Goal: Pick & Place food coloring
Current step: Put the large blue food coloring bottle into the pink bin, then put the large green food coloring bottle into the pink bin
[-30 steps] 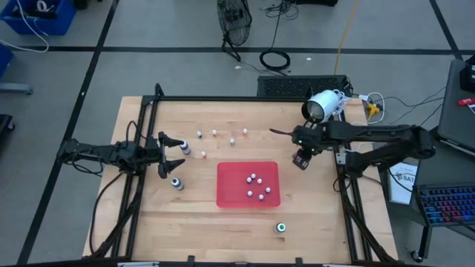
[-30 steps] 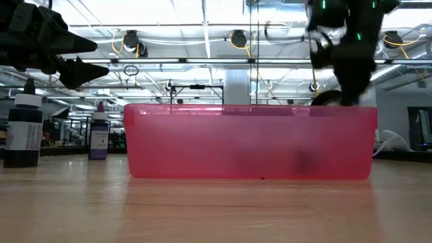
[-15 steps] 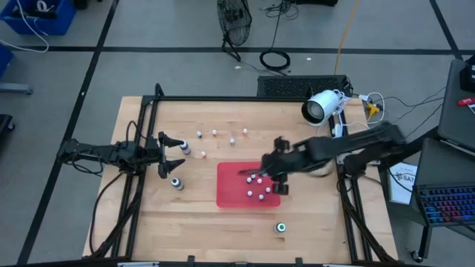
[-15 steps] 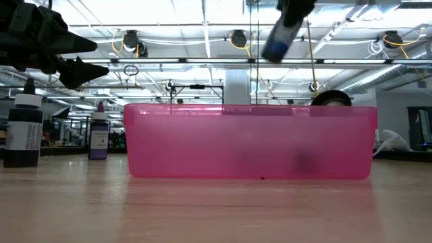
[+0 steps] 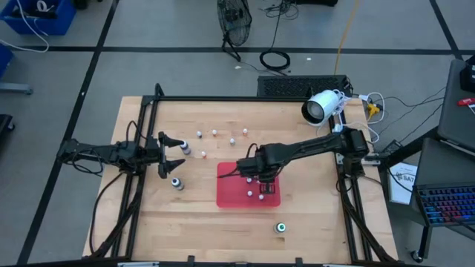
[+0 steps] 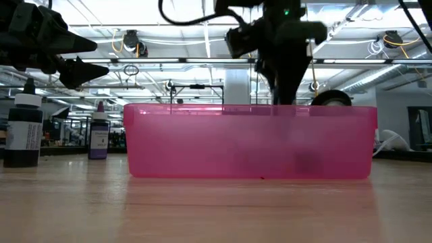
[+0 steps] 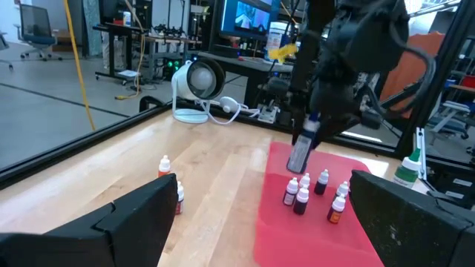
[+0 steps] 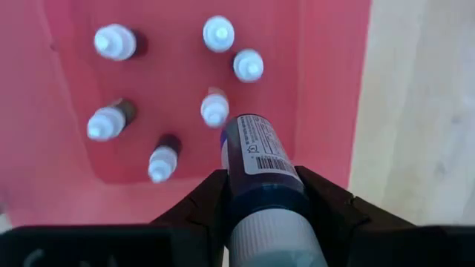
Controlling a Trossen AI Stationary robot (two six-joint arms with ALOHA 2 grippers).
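The right gripper [image 5: 257,178], closed on a dark blue food coloring bottle with a white label [image 8: 256,167], has swung in from beside the wooden surface's right edge and now hangs over the red rectangular plastic tray [image 5: 230,194], above the small white-capped bottles [image 8: 215,108] inside.

From overhead you can't read the loose food coloring bottles [image 5: 214,133] on the wood, though one's green tip does show. Over the red tray [image 5: 230,194] the right gripper [image 5: 260,178] covers part of the cluster inside. At table height the tray wall [image 6: 250,142] hides everything in it, you only get a murky dark smudge through the plastic. The black-capped bottle [image 6: 24,129] there is close to the left frame edge. In the right wrist view the held bottle's [image 8: 261,173] cap end runs out of frame.
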